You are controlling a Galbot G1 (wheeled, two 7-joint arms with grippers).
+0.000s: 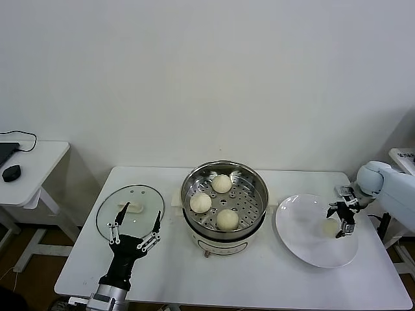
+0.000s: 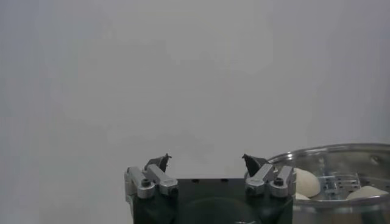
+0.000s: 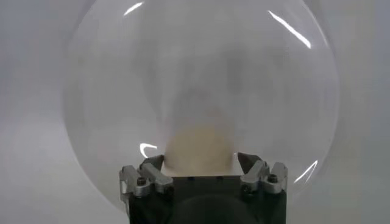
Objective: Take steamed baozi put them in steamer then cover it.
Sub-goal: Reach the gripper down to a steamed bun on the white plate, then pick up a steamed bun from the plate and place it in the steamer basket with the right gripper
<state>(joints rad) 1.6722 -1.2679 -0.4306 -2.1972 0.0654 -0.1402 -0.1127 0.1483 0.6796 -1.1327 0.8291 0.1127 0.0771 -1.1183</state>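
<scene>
Head view: three baozi [image 1: 214, 201] sit in the steamer [image 1: 224, 167]; right gripper [image 1: 341, 218], jaws open around the fourth on the plate [image 1: 298, 240] beside it, left gripper [image 1: 135, 228] open near the cover [image 1: 144, 195].

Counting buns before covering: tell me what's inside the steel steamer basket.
Three cream-white dough buns sit on the round stainless-steel steamer's perforated floor; beneath it is hidden.

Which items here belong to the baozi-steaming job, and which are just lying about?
Job items:
steamer holding three baozi
last baozi on the white plate, between the open fingers of the right gripper
glass cover on the table, left gripper open over its near edge

Lying about:
side table with a computer mouse
</scene>
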